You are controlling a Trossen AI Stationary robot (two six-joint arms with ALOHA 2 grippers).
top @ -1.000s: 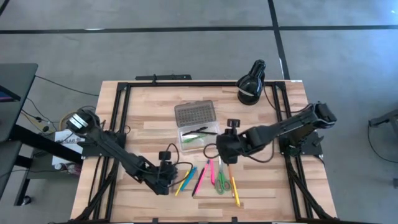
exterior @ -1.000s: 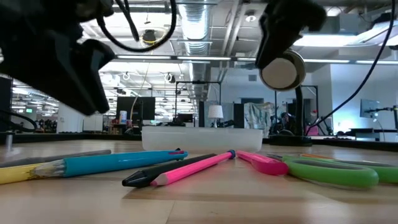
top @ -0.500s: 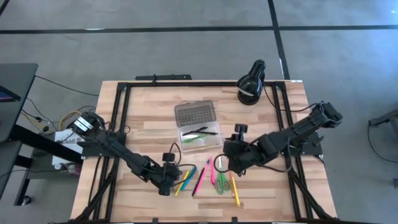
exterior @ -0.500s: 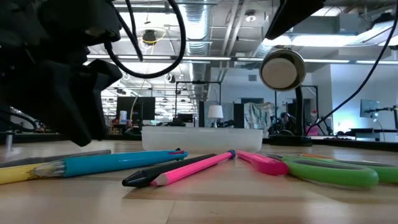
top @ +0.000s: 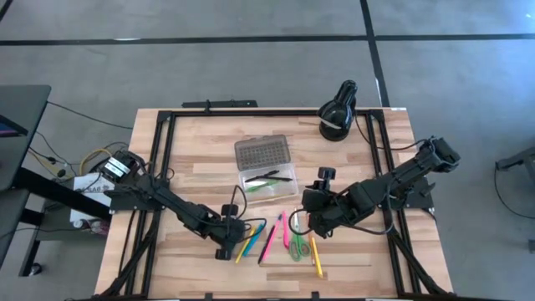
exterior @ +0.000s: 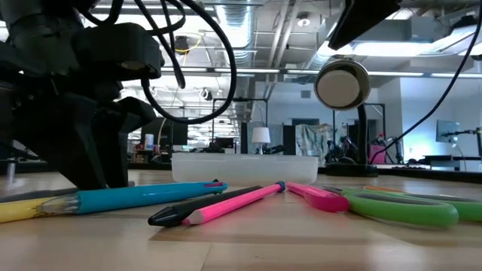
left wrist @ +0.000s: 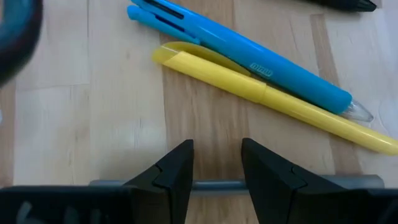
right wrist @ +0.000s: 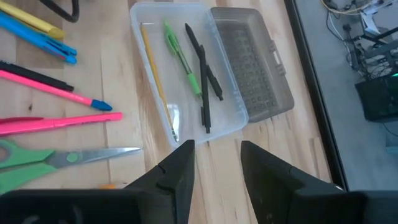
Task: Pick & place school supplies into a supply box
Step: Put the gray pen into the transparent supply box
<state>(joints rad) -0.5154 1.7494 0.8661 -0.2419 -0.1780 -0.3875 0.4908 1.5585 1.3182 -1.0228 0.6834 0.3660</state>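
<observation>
Loose school supplies lie flat on the wood near the front: a yellow pen (left wrist: 267,96), a blue pen (left wrist: 249,59), pink pens (top: 269,242), green scissors (top: 298,242) and an orange pencil (top: 316,257). The clear supply box (top: 267,186) lies open, lid (top: 261,153) folded back, with a yellow pencil, a green pen (right wrist: 181,56) and dark pens inside. My left gripper (left wrist: 217,168) is open, low over a thin grey pen (left wrist: 217,184) to the left of the yellow one. My right gripper (right wrist: 217,165) is open and empty, raised to the right of the box. My left gripper comes steeply from above. The grey pen (left wrist: 348,182) runs across behind both fingertips (left wrist: 177,165), not between them lengthwise. I cannot tell whether the tips touch it; the pen lies flat on the table.
A black round lamp-like object (top: 338,110) stands at the far right corner. Black frame rails (top: 163,150) run along both sides of the table, with cables by each arm. Bare wood lies to the left of the box.
My left gripper has sunk toward the table, tipping steeper. My right gripper has drawn away from the box toward the table's near right and risen. No pen has moved.
</observation>
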